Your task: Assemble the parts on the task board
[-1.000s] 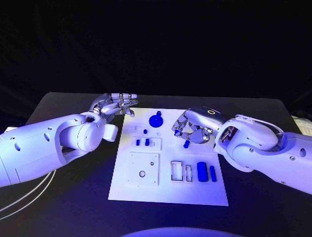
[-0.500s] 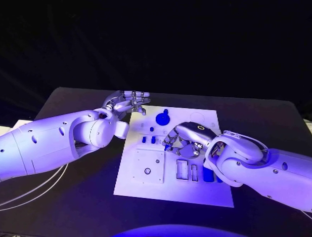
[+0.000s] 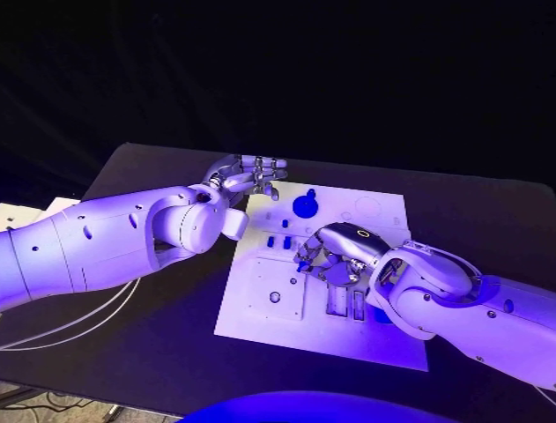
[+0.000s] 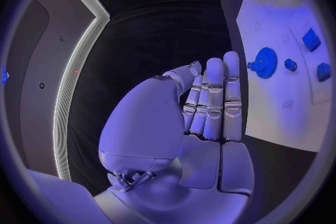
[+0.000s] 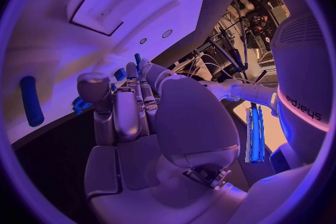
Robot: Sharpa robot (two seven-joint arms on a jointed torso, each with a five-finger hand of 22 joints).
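Head view had the white board (image 3: pixel 259 322) flat mid-desk (image 3: pixel 125 352), with small blue parts on it: a round gear (image 3: pixel 306 205) at the far end and two little blocks (image 3: pixel 278 241) near the right hand (image 3: pixel 335 257). That hand sat low over the board's middle with fingers curled, and I couldn't tell if it held anything, while the left hand (image 3: pixel 243 176) hovered empty off the far-left corner, fingers straight and together. Parts looked like hard, smooth, light plastic, so I'd guess they're slippery and best pinched by their flat sides.

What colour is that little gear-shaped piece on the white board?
Blue. The round toothed gear piece shows best in the left wrist view.
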